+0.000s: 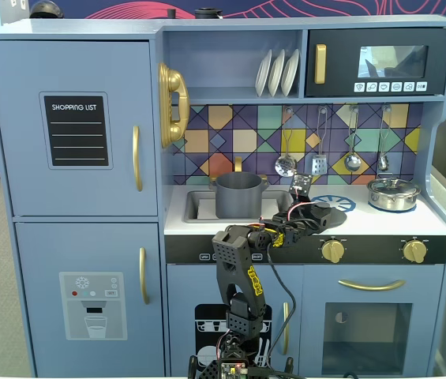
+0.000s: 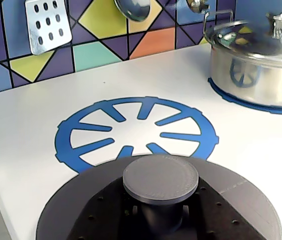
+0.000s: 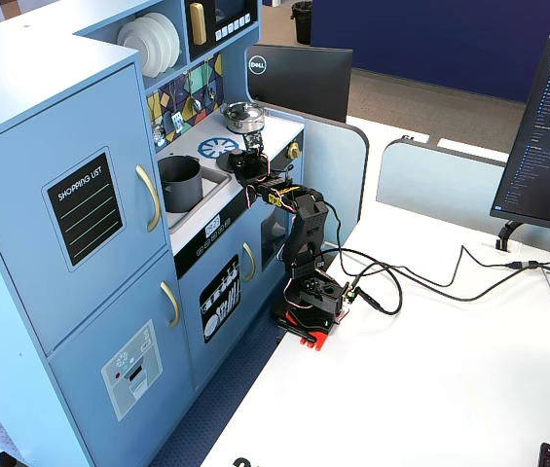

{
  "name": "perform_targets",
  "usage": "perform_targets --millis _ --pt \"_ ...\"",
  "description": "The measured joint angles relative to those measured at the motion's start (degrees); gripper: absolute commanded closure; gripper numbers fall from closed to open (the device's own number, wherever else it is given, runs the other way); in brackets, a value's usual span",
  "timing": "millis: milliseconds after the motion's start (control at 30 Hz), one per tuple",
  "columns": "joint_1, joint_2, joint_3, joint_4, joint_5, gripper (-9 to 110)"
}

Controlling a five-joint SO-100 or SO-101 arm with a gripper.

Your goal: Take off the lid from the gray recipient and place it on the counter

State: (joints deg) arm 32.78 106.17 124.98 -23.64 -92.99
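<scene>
The dark gray lid (image 2: 63, 210) fills the bottom of the wrist view, its round knob (image 2: 160, 177) on top. My gripper (image 2: 160, 216) is shut on the knob's stem, with one dark finger (image 2: 112, 216) on each side. The lid (image 1: 323, 213) sits low over the white counter (image 1: 369, 223), overlapping the near edge of the blue printed burner (image 2: 136, 127); I cannot tell whether it touches. The gray recipient (image 1: 238, 195) stands uncovered in the sink to the left, also seen from the side (image 3: 179, 183).
A shiny silver pot (image 1: 394, 193) with its own lid stands on the counter's right burner, close on the right in the wrist view (image 2: 253, 65). Utensils (image 1: 286, 164) hang on the tiled back wall. Gold knobs (image 1: 332, 251) line the front edge.
</scene>
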Motion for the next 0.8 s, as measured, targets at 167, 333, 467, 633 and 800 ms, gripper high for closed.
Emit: perform_targets --millis 167,333,467,633,800 --pt "0.0 0.0 0.4 -0.4 -0.3 84" --pt "0.2 0.2 1.6 -1.7 -0.4 69" --pt "0.4 0.2 2.3 -3.3 -0.4 61" --pt "0.6 0.2 2.6 -4.0 -0.2 55" --pt "1.8 0.4 2.6 -4.0 -0.2 56"
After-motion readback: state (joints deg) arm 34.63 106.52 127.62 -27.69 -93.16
